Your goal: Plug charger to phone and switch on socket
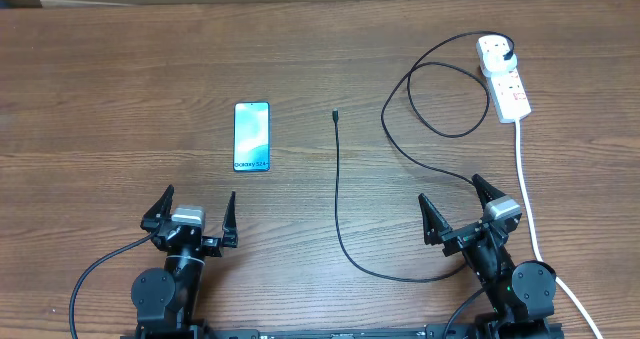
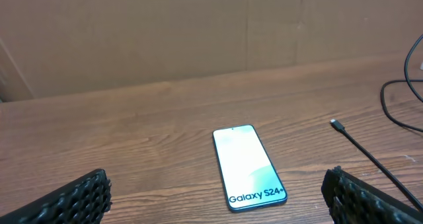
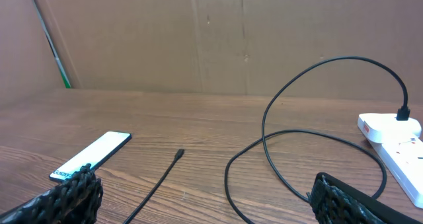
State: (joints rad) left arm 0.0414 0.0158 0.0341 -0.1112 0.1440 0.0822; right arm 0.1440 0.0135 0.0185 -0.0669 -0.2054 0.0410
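1. Left end effector point(image 1: 200, 197): jaws spread wide and empty. It hangs over the near edge of the tabletop point(image 1: 120, 79), left of the middle.
2. Right end effector point(image 1: 450, 191): jaws also wide apart, holding nothing. It sits over the near edge toward the right side.
3. Phone point(image 1: 252, 137): lies flat, screen up and lit pale blue-teal, left of the tabletop's middle. Its long side runs from the near edge to the far edge, with the dark lettering at the near end. It is directly beyond the left end effector, apart from it and touching nothing else.
4. Charger point(image 1: 338, 199): a thin black cable. Its connector tip point(image 1: 335, 114) rests on the wood to the right of the phone, clearly apart from it and not plugged in.
5. From the tip the cable runs straight toward the near edge and curves right. It passes close by the right end effector, then makes a big loop up toward the far right corner.
6. Plug point(image 1: 507, 51): black, seated in the far end of the socket point(image 1: 505, 79).
7. Socket: a white strip with red markings, flat near the far right corner. Switch position cannot be told.
8. White cord point(image 1: 528, 189): runs from the socket's near end along the right side to the near edge.
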